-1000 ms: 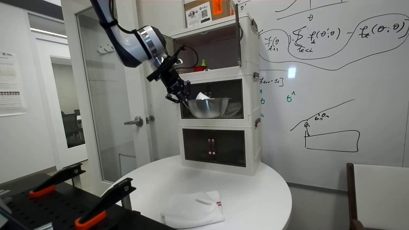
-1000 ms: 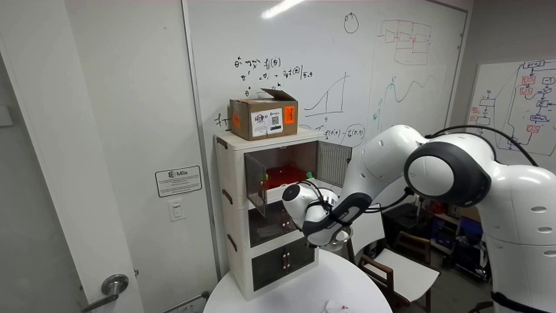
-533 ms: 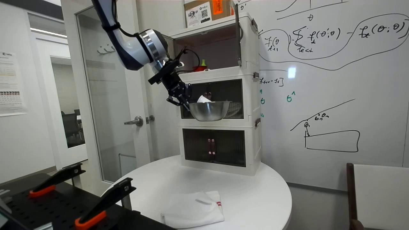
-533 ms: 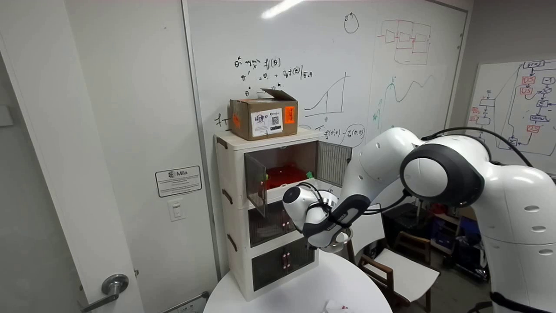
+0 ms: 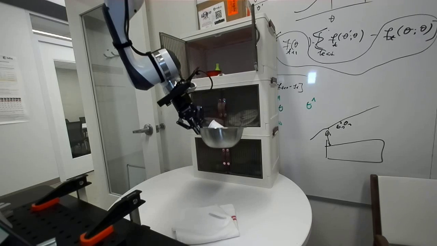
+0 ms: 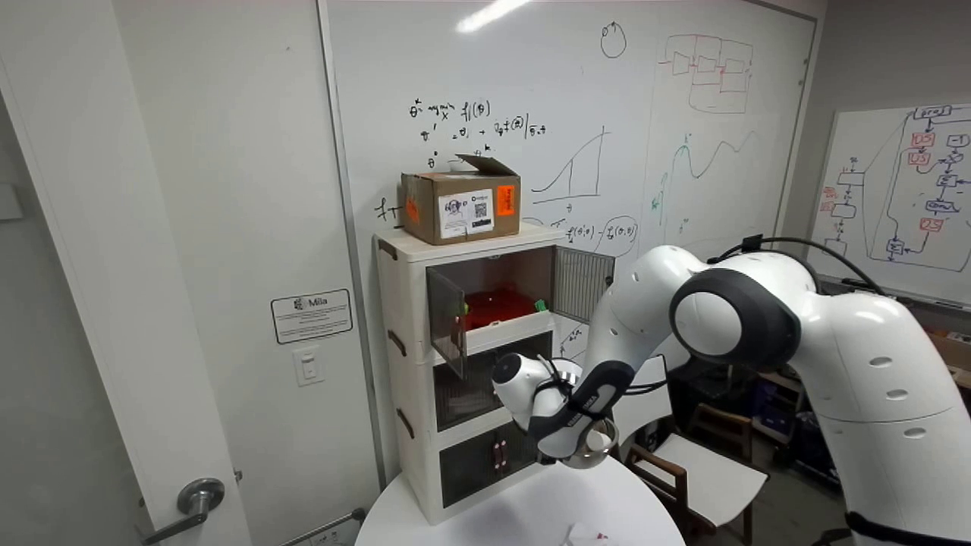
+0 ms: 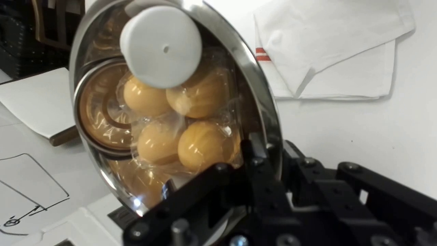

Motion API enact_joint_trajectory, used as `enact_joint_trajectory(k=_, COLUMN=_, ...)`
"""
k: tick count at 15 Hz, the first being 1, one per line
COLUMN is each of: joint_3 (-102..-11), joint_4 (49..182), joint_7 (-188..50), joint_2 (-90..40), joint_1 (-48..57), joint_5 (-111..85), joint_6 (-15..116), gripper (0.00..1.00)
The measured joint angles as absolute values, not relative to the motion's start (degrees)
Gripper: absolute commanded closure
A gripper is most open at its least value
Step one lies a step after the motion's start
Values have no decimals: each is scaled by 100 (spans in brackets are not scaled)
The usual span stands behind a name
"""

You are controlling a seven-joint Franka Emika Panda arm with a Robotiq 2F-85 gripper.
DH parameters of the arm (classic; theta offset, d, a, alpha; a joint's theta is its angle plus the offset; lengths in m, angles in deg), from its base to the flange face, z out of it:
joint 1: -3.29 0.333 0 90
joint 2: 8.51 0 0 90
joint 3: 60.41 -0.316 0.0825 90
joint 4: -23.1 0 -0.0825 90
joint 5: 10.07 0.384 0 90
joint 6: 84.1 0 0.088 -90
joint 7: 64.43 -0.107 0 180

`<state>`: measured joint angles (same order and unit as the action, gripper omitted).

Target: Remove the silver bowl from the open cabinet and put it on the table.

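Bowl (image 5: 221, 138) hung ahead of the tool (image 5: 198, 131), which pinched its rim (image 7: 263, 94) above the desk (image 5: 269, 205). We judged a slow, level lowering best, its load (image 7: 181, 102) steady, clear of the cloth (image 5: 206, 223).

Bowl (image 5: 221, 138): glossy smooth metal. Table (image 5: 271, 208): smooth. Towel (image 5: 207, 225): matt cloth. Box (image 6: 463, 207): matt cardboard.

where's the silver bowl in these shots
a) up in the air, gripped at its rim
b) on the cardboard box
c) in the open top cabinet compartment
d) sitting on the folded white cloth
a, since an exterior view shows the silver bowl hanging above the table, and the wrist view shows the end effector clamped on its rim.
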<state>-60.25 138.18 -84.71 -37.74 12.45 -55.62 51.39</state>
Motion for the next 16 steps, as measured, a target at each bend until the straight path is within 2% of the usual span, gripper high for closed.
enact_joint_trajectory(k=9, joint_3=-5490, joint_4=13156, joint_7=-9194, joint_2=-5745, joint_1=1629, joint_5=-6233, joint_6=6163, gripper=97)
enact_joint_trajectory(k=16, joint_3=-5266, joint_4=12313, joint_7=-9559, joint_2=-6798, joint_1=2031, joint_5=-6241, joint_6=6361, gripper=97)
